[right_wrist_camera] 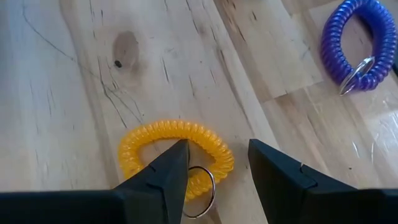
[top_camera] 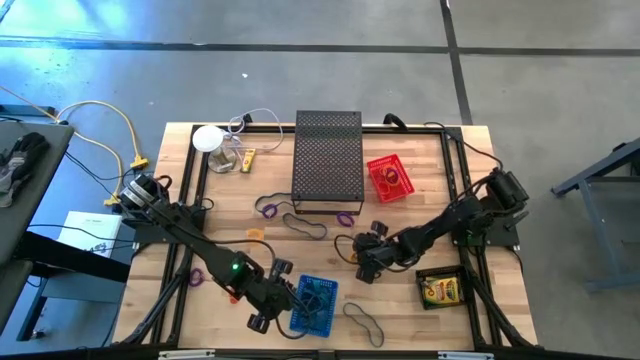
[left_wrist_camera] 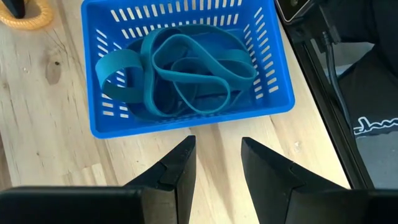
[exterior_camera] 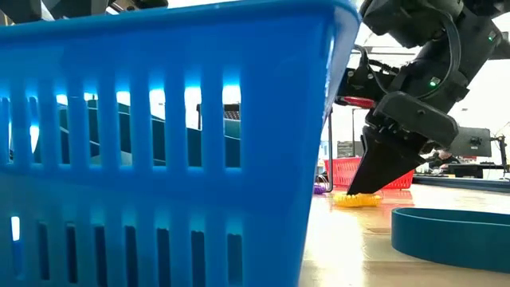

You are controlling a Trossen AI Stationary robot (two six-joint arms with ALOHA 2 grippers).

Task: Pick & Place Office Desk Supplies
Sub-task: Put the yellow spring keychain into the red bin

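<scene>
right now the right gripper (right_wrist_camera: 214, 171) sits low over the yellow coil band (right_wrist_camera: 177, 155) on the tabletop (right_wrist_camera: 74, 93), jaws part open, holding nothing. one finger is inside the loop, so closing may snag only the key ring (right_wrist_camera: 199, 186) or push the band away. left gripper (left_wrist_camera: 217, 168), part open and empty, waits by the blue basket (left_wrist_camera: 186, 121).

A pale wooden plank table (top_camera: 480, 170) carries a tall black mesh box (top_camera: 328, 160) at its centre back. Right of that box sits a small red slotted basket (top_camera: 389, 178). Nearer the front edge stands a blue slotted plastic basket (top_camera: 315, 303), with a yellow coiled loop (right_wrist_camera: 177, 152) lying between them.
</scene>
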